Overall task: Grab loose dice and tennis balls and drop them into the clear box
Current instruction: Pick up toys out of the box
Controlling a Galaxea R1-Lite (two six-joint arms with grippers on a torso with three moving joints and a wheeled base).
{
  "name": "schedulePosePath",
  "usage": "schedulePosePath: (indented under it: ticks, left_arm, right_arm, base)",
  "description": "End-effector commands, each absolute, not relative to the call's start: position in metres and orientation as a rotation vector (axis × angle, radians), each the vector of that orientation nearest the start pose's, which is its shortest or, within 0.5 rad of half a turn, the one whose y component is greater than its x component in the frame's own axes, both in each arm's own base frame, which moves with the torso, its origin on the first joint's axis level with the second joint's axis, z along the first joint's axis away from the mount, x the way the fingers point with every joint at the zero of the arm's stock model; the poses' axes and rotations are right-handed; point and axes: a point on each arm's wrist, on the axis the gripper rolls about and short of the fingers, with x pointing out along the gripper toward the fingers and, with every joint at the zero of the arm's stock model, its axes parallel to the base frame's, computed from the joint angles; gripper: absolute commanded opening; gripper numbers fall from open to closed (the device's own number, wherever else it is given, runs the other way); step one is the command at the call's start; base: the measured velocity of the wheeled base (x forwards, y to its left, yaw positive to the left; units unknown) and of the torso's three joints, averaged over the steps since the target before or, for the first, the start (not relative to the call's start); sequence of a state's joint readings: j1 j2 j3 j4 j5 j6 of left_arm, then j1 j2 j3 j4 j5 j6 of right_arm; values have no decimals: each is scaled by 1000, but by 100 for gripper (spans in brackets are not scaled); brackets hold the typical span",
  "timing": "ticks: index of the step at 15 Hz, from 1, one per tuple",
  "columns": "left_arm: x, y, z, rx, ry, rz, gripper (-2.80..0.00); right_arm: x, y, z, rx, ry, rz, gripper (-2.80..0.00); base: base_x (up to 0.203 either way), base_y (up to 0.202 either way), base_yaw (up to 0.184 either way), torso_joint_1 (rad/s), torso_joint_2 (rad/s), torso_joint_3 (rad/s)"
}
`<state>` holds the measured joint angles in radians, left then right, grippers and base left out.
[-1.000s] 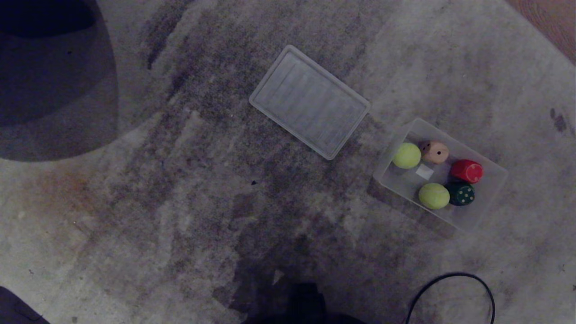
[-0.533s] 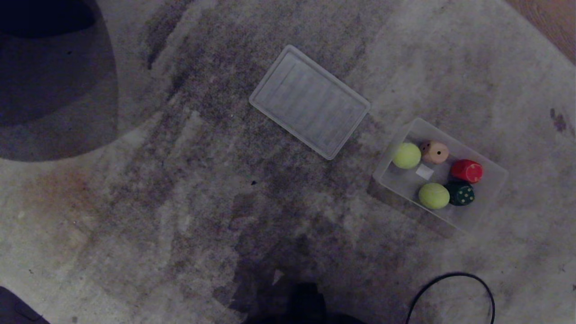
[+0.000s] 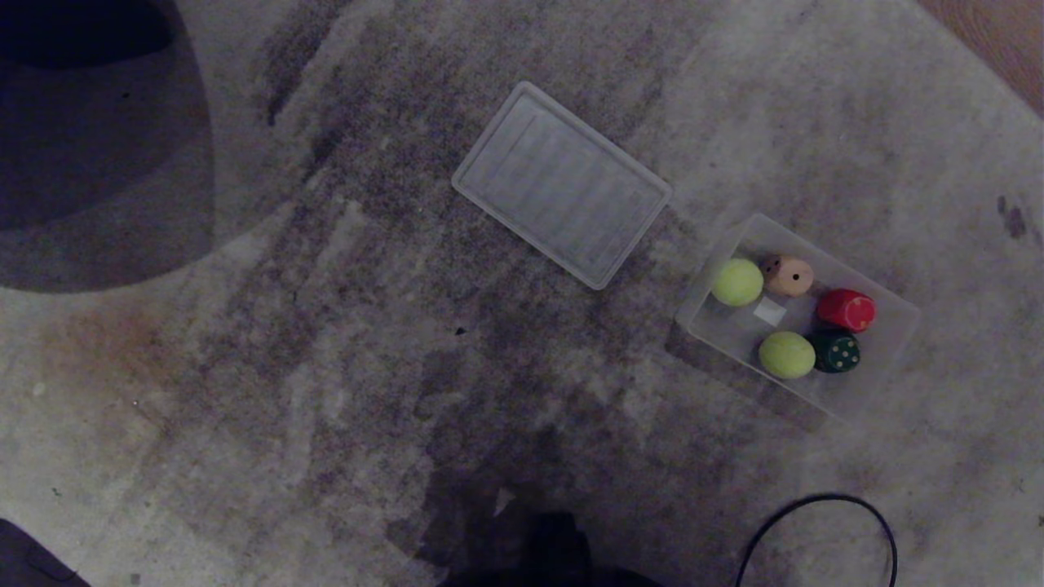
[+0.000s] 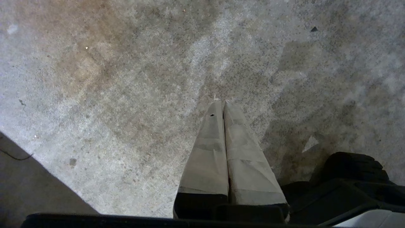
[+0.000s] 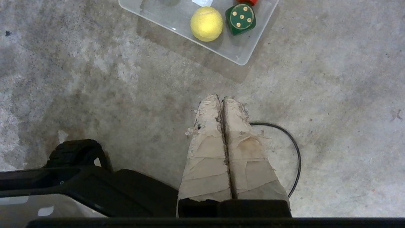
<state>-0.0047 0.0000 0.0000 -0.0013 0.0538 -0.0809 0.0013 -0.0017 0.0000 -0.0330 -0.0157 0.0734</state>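
A: clear box (image 3: 885, 326) sits on the carpet (image 3: 326, 367), right of centre; long axis diagonal, far-left to near-right. Inside: two tennis balls (image 3: 737, 282), beige, red, green dice (image 3: 837, 350).
B: room around it?
A: lid (image 3: 561, 184) just beside its far-left corner, cable (image 3: 816, 501) nearer the robot.
B: pincers?
A: right gripper (image 5: 222, 98) pressed together, holding nothing, above carpet near the box. left gripper (image 4: 222, 103) likewise, well apart.

A flat, ribbed, clear plastic lid panel (image 3: 561, 184) lies askew on the stained grey carpeted floor (image 3: 342, 342). A thin black cable (image 3: 816, 530) loops over the carpet at the near right. A strip of brown wooden flooring (image 3: 999, 33) shows at the far right corner.
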Motion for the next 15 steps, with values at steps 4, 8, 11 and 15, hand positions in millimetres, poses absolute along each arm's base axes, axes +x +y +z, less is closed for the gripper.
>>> schedulePosePath:
  ticks: [4, 8, 11, 15]
  left_arm:
    - [-23, 1, 75, -86, -2, 52, -280]
    - [-23, 1, 75, -87, -2, 52, -280]
    - [-23, 1, 75, -88, -2, 54, -280]
    - [-23, 1, 76, -89, -4, 54, -280]
  right_arm:
    - [-22, 0, 76, 74, -24, -13, -280]
    - [-22, 0, 76, 74, -24, -13, -280]
    - [-22, 0, 76, 74, -24, -14, -280]
    - [-22, 0, 76, 74, -24, -14, -280]
  base:
    - [0, 0, 0, 3, 1, 132]
    - [0, 0, 0, 4, 3, 200]
    - [0, 0, 0, 3, 0, 201]
    - [0, 0, 0, 3, 0, 202]
